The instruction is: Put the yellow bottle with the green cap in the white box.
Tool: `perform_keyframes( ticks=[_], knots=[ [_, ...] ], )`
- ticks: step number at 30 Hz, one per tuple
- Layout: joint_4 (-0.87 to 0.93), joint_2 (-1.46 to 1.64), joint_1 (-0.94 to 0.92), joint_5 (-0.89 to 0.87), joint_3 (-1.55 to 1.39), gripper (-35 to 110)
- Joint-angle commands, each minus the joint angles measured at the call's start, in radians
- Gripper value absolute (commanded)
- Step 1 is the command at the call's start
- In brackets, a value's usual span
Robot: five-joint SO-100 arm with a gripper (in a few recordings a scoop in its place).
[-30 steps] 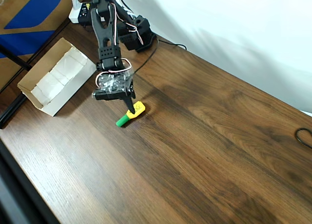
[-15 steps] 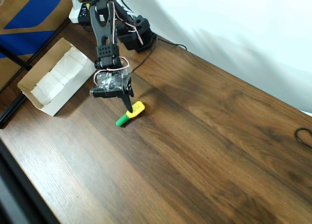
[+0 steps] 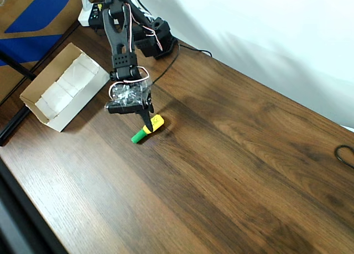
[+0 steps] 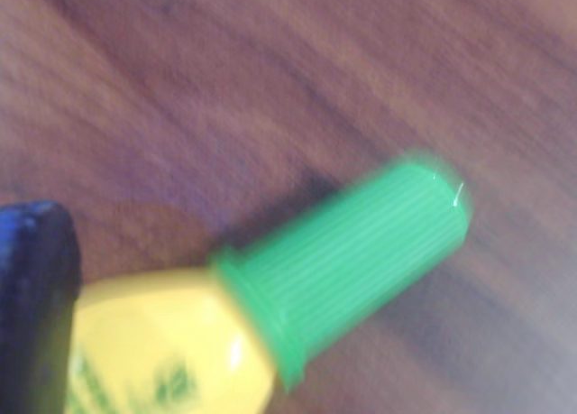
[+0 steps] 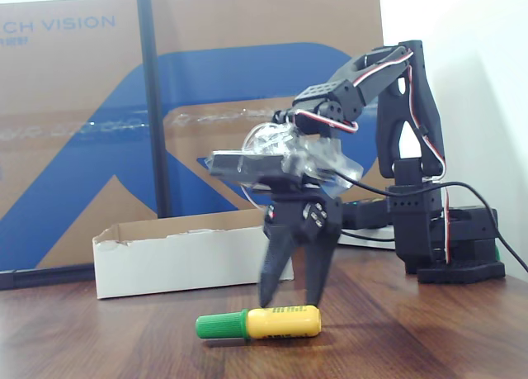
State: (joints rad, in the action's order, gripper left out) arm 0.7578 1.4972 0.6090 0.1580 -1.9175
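Note:
The yellow bottle with the green cap (image 3: 148,129) lies on its side on the wooden table, cap pointing to the lower left in the overhead view. My gripper (image 3: 146,123) hangs right over its yellow body. From the fixed view my gripper (image 5: 289,300) is open, its two black fingers spread in a V just behind and above the bottle (image 5: 260,322), tips close to the table. The wrist view has the bottle (image 4: 270,297) large and blurred, with one dark finger (image 4: 32,297) at the left edge. The white box (image 3: 83,103) sits open to the upper left of the gripper.
A blue-and-brown cardboard sheet (image 5: 82,131) and a black pole (image 5: 153,106) stand behind the white box (image 5: 181,263). The arm's base (image 3: 157,38) is at the table's back edge. A black cable (image 3: 345,154) loops at the right edge.
The gripper drew back and up a little half a second ago and has come down over the bottle again. The bottle lies where it was.

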Motion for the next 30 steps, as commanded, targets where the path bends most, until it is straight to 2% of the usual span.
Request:
perform_keyframes(
  ticks=[1,30],
  knots=[
    [0.012,0.017,0.015,0.000,0.051,37],
    [0.046,0.051,-0.063,0.057,-0.057,31]
  ],
)
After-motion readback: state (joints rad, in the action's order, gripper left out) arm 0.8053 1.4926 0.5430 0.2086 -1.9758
